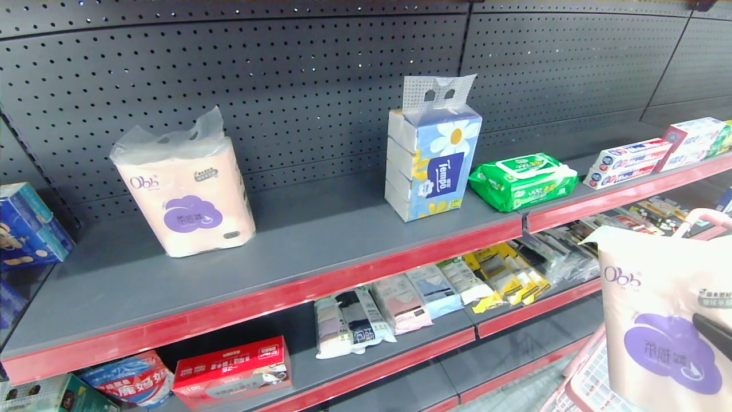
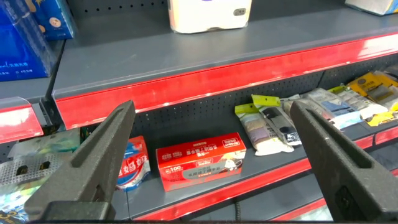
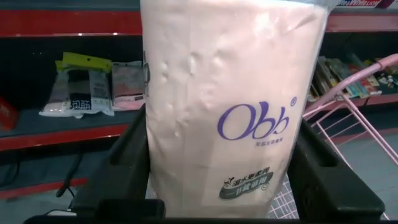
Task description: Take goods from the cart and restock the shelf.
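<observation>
A pink toilet-roll pack (image 1: 666, 326) hangs upright at the lower right, above the pink cart (image 1: 589, 380). My right gripper (image 3: 217, 186) is shut on the pack (image 3: 230, 106), a black finger on each side; one fingertip (image 1: 712, 333) shows against its front. A matching pink pack (image 1: 186, 189) stands on the left of the grey shelf (image 1: 286, 252). My left gripper (image 2: 214, 143) hangs open and holds nothing, in front of the lower shelf, below the red shelf edge (image 2: 205, 81).
On the shelf stand a blue tissue pack (image 1: 430, 157), a green wipes pack (image 1: 523, 180) and toothpaste boxes (image 1: 629, 162). A blue box (image 1: 28, 226) sits at the far left. Between the pink pack and the tissues the shelf is bare. Lower shelves hold a red box (image 1: 231, 372) and packets.
</observation>
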You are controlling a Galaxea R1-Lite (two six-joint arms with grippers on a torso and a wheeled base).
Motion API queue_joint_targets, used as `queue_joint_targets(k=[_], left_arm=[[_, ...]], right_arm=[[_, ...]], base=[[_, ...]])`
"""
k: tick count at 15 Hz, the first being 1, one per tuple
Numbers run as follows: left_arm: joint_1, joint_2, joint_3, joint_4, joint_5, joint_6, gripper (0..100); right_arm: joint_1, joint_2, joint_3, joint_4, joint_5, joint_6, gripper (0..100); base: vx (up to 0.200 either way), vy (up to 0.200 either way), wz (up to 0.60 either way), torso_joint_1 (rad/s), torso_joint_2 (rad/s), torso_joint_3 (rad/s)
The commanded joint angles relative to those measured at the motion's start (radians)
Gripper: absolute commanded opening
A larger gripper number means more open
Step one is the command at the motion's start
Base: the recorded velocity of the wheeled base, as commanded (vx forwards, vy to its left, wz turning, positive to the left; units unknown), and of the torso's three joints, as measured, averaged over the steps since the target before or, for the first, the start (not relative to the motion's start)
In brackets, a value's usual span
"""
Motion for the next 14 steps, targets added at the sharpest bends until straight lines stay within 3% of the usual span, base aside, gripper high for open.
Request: queue_joint_targets(k=[1, 9, 14], left_arm=[[0.001, 0.002, 0.0, 0.0, 0.0, 0.0, 100], [0.001, 0.002, 0.0, 0.0, 0.0, 0.0, 100], [0.001, 0.0, 0.0, 0.0, 0.0, 0.0, 100]], right_arm=[[0.0, -0.015, -0.002, -0.001, -0.001, -0.001, 0], [-0.006, -0.021, 0.002, -0.001, -0.008, -0.018, 0], [-0.006, -0.02, 0.001, -0.001, -0.006, -0.03, 0]], base=[[0.0, 0.0, 0.0, 0.0, 0.0, 0.0], [0.0, 0.0, 0.0, 0.0, 0.0, 0.0], [0.0, 0.0, 0.0, 0.153, -0.33, -0.171]])
